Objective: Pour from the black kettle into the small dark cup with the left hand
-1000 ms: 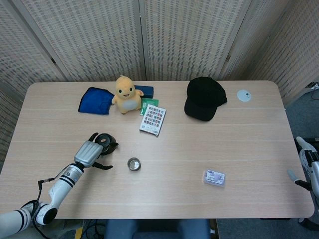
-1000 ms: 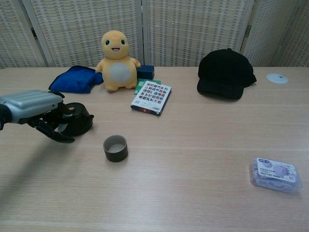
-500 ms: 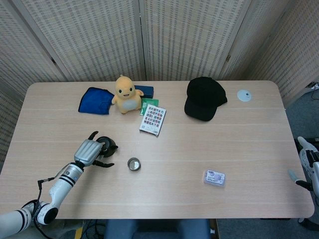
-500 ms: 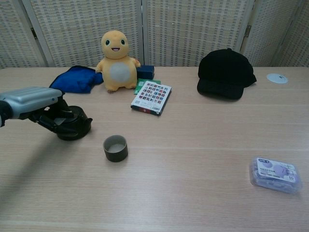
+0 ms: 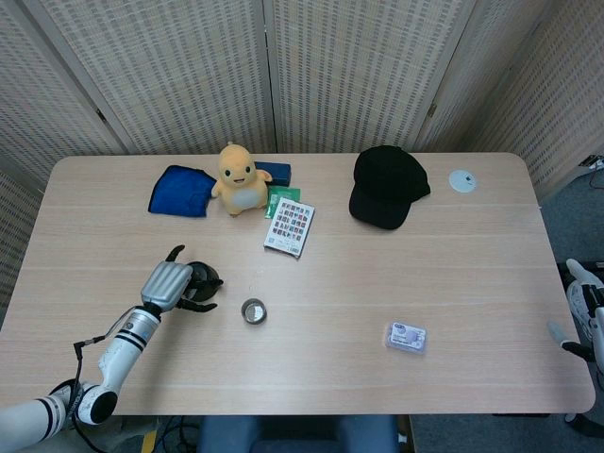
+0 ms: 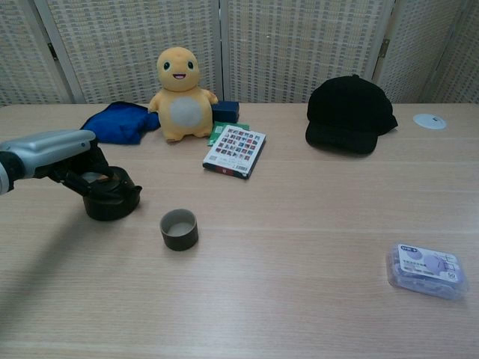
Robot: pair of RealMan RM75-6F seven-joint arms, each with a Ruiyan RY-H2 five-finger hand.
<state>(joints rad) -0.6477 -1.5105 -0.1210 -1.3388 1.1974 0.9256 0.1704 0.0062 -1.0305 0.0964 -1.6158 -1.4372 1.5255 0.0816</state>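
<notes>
The left hand [image 6: 52, 153] grasped the kettle [image 6: 108, 198]; a loose grip could let it slip and miss the cup [image 6: 179, 229].

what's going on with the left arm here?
The left robot hand is at the black kettle, fingers draped over its top and handle; whether the grip has closed can't be told. The kettle sits upright on the table, with the small dark cup standing apart, toward the table's middle. No pouring yet. The right robot hand hangs off the table's edge.
</notes>
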